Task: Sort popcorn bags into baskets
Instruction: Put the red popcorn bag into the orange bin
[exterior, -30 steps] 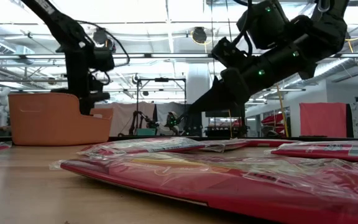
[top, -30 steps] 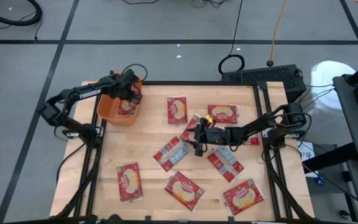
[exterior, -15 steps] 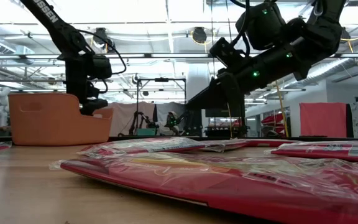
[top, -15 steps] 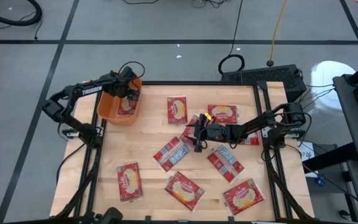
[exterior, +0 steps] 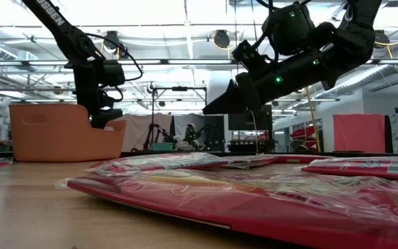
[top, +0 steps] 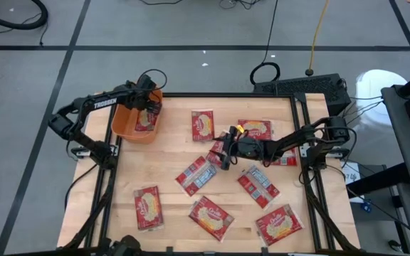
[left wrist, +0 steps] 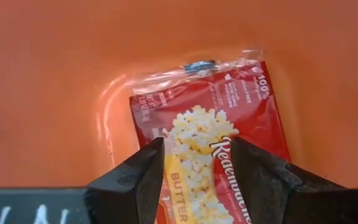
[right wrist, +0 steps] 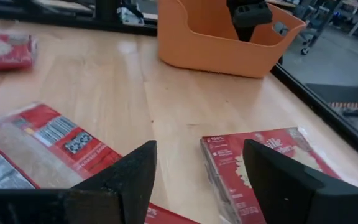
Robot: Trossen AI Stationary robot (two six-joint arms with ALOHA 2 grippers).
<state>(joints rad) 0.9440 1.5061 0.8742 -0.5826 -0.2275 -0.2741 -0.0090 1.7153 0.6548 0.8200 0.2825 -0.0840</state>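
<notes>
The orange basket (top: 123, 122) stands at the table's far left corner. One red popcorn bag (left wrist: 213, 134) lies flat on its floor. My left gripper (top: 150, 108) hangs open just above that bag, inside the basket's rim (exterior: 61, 109), with its fingers on either side of the bag's near part. My right gripper (top: 225, 155) hovers open over mid-table, above a red bag (right wrist: 260, 168) that lies flat on the wood. A bag showing its silver-grey side (right wrist: 36, 146) lies beside it. Several more bags (top: 203, 126) lie flat around the table.
Loose bags cover the middle and near half of the table (top: 173, 153), among them one at the near left (top: 148, 208) and one at the near right (top: 279, 225). Bare wood shows between the basket and the middle bags. A black frame (top: 226, 94) edges the table.
My right gripper has moved from over the silver-sided bags toward the far edge and slightly up, staying open. My left arm has kept about the same height over the basket. The bag in the basket has stayed put.
</notes>
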